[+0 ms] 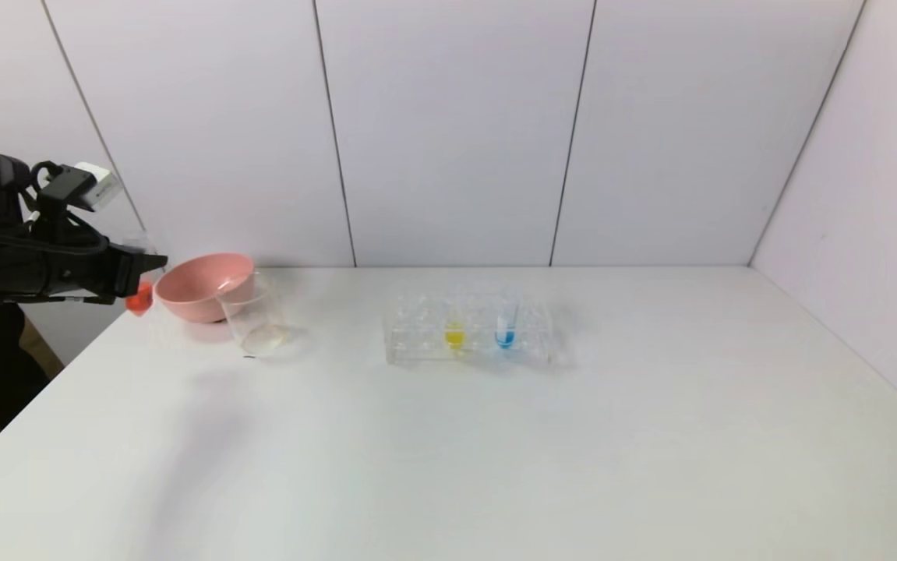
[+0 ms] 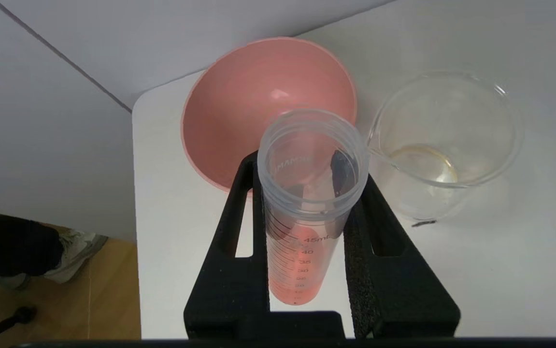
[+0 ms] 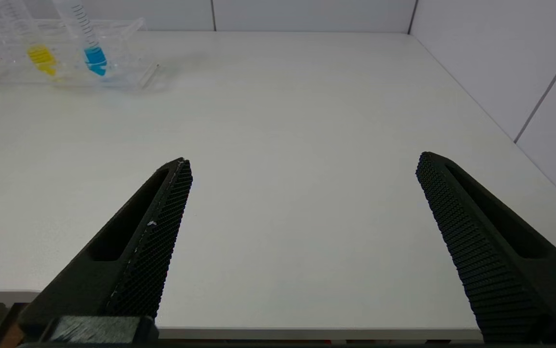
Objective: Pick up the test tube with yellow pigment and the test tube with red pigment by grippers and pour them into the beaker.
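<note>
at the far left, beside the pink bowl [image 1: 203, 285] and beaker [image 1: 255, 318], the left gripper [image 2: 306, 193] clamps the red tube [image 2: 302, 212]; the right gripper [image 3: 302, 193] gapes wide.

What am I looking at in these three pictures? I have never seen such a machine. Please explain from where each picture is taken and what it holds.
This is a robot with two arms, each ending in a black two-fingered claw. One picture comes from a camera on its head, the other two from cameras on its wrists. The left gripper is shut on the test tube with red pigment, near the pink bowl and the clear beaker. The right gripper is open, empty, over the white table. The rack holds the test tube with yellow pigment and a blue one.
</note>
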